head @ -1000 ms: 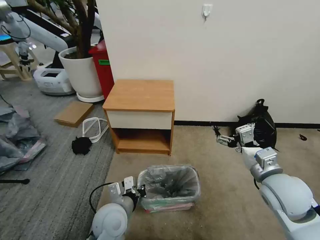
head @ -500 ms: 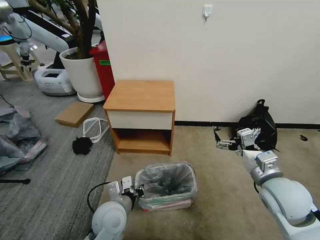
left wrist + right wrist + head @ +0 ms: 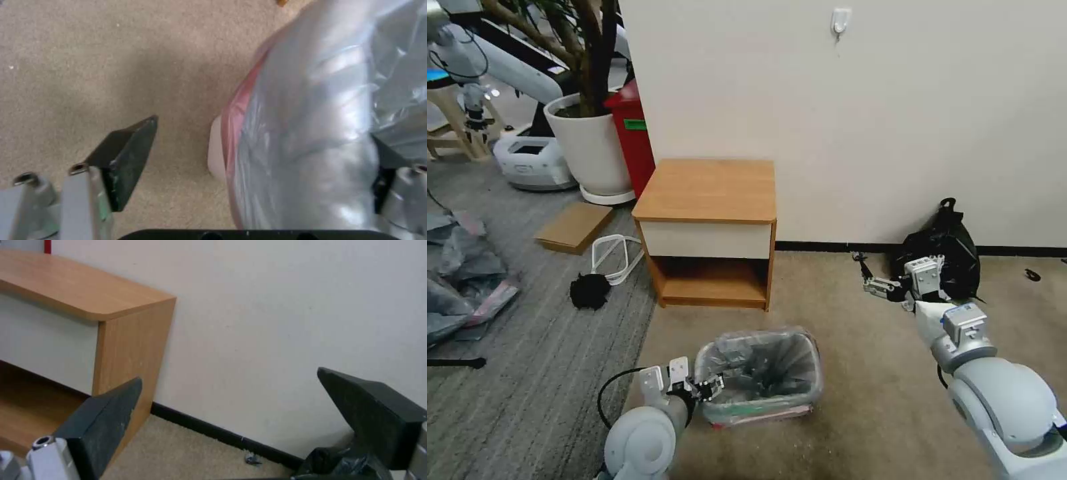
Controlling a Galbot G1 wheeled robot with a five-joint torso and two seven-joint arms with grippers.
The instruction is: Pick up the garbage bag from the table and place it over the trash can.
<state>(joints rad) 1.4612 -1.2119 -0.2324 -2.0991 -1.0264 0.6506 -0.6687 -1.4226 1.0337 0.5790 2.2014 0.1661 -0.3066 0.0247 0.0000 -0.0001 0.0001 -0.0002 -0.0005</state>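
Note:
The garbage bag (image 3: 760, 363), grey and crinkly with a pinkish-red band, lines the trash can on the carpet in front of the table (image 3: 707, 190). A strip of the can's cream wall (image 3: 214, 150) shows below the band in the left wrist view. My left gripper (image 3: 710, 387) is open at the can's left rim. One finger (image 3: 129, 156) is outside, and the other is behind the bag (image 3: 311, 133) on the inner side. My right gripper (image 3: 870, 279) hangs open and empty to the right, beside the wall.
A knotted black bag (image 3: 947, 250) leans on the wall just behind my right gripper. Left of the table stand a red bin (image 3: 634, 137) and a white plant pot (image 3: 590, 147). Cardboard (image 3: 575, 227), a white loop (image 3: 614, 257), a black clump (image 3: 589, 291) and a plastic heap (image 3: 467, 287) lie on the grey rug.
The bagged can has slid slightly to the left with my left gripper still at its rim. The right gripper has drifted a little to the right.

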